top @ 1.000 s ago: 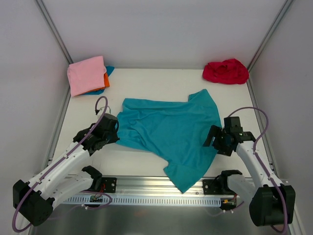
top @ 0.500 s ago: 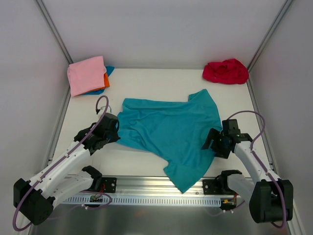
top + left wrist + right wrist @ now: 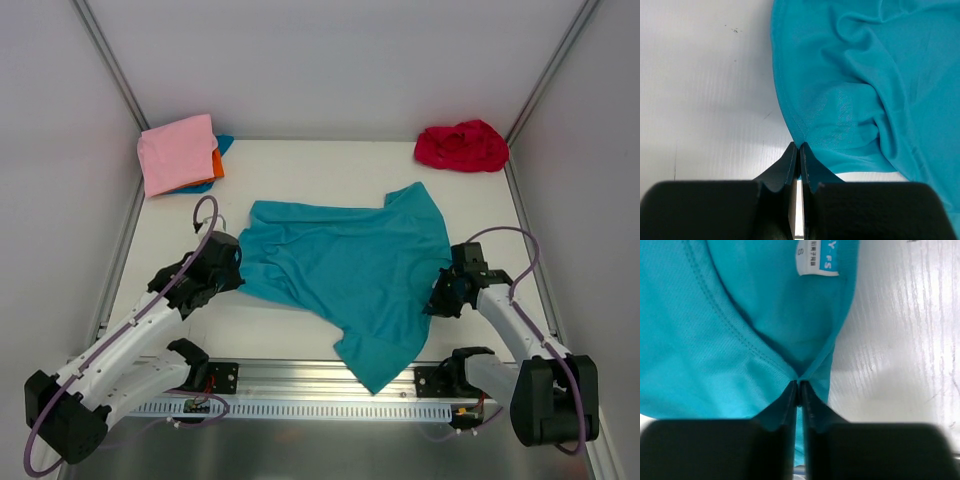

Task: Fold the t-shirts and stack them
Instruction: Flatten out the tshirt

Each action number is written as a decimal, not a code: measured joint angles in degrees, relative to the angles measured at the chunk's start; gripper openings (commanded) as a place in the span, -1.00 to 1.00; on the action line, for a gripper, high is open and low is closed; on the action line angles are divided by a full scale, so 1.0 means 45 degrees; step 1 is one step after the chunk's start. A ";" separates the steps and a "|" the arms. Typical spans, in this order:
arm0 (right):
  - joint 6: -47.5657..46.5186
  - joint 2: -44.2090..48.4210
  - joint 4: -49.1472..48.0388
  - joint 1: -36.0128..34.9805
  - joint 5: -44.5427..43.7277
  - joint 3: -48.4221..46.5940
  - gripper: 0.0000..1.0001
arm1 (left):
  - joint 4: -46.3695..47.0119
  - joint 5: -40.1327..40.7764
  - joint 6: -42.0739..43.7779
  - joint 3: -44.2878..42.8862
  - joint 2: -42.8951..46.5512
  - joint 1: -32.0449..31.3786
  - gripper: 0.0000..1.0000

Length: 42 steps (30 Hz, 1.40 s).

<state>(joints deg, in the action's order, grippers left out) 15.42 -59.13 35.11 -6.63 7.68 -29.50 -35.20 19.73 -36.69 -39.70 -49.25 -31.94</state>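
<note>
Teal t-shirt (image 3: 345,270) lies mid-table, wrinkled, long axis running left to right, one corner trailing toward the near edge. Left gripper (image 3: 799,150) sits at its left hem, fingers pressed together on a pinch of fabric. The right gripper (image 3: 799,385) is likewise clamped on the right edge, probably the neck opening, since the size label (image 3: 817,257) lies just beyond.

A teal t-shirt (image 3: 350,265) lies rumpled on the tabletop (image 3: 300,170) between the left end effector (image 3: 238,273) and the right end effector (image 3: 438,300), each touching its nearest edge.
</note>
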 measured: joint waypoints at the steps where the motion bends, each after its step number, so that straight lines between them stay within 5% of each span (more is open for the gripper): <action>1: 0.0049 -0.0087 -0.0005 0.0000 -0.0019 0.0000 -0.99 | 0.0000 0.0000 0.0000 0.0000 0.0068 0.0000 -1.00; 16: 0.0097 0.1345 0.1520 -0.0029 -0.2477 -0.1559 -0.99 | -0.0214 0.0355 0.0024 0.0000 0.0772 0.0000 -1.00; 21: -0.0253 0.1122 0.1948 0.0136 -0.3687 -0.3177 -0.99 | -0.0486 0.0617 0.0024 -0.0005 0.1132 0.0000 -1.00; 34: -0.1015 0.0267 0.2317 0.0821 -0.4590 -0.3342 -0.99 | -0.1651 0.1229 -0.0010 -0.0029 0.1821 0.0000 -1.00; 35: -0.1035 0.0189 0.2317 0.0840 -0.4609 -0.3400 -0.55 | -0.1715 0.1302 -0.0015 -0.0039 0.1817 0.0000 -1.00; 38: -0.1127 -0.0092 0.2283 0.0874 -0.4537 -0.3585 0.31 | -0.1826 0.1399 -0.0019 -0.0068 0.1817 0.0000 -1.00; 40: -0.1219 -0.0185 0.2254 0.0879 -0.4260 -0.3614 0.63 | -0.1831 0.1413 -0.0019 -0.0073 0.1792 0.0000 -1.00; 41: -0.1229 -0.0160 0.2273 0.0831 -0.4017 -0.3614 0.97 | -0.1826 0.1413 -0.0019 -0.0073 0.1773 0.0000 -1.00; 42: -0.1171 -0.0073 0.2273 0.0792 -0.3750 -0.3614 0.99 | -0.1826 0.1413 -0.0019 -0.0073 0.1734 0.0000 -1.00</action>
<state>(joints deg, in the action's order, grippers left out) 10.15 -59.46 45.34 -3.07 -9.19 -45.76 -43.42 26.09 -36.77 -40.03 -41.45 -31.94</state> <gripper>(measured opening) 0.897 0.011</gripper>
